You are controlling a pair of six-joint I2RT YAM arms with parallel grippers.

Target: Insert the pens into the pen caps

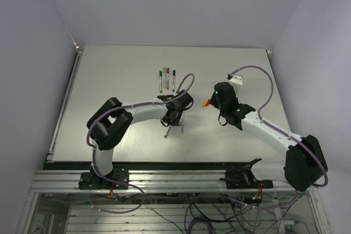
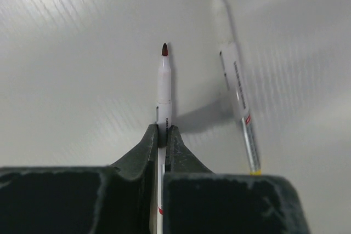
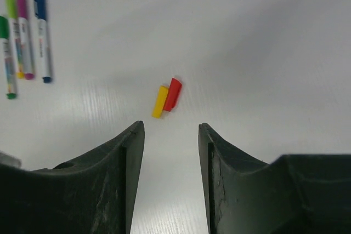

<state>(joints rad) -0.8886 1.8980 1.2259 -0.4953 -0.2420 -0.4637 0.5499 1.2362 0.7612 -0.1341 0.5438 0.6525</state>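
Note:
My left gripper [image 2: 163, 130] is shut on a thin white pen [image 2: 164, 83] with a dark red tip that points away from the fingers. In the top view this gripper [image 1: 171, 119] is near the table's middle. A second uncapped pen [image 2: 236, 80] with a yellow end band lies on the table just to the right, untouched. My right gripper [image 3: 171, 127] is open with nothing between its fingers. A yellow cap [image 3: 159, 102] and a red cap [image 3: 173, 93] lie side by side just beyond its tips, also seen as caps [image 1: 207, 102] in the top view.
Several capped pens [image 1: 166, 78] lie in a row at the table's back middle; green [image 3: 6, 58], purple [image 3: 24, 36] and blue [image 3: 42, 36] ones show at the right wrist view's left edge. A white box [image 1: 236, 79] on a cable is the right arm's own wrist camera.

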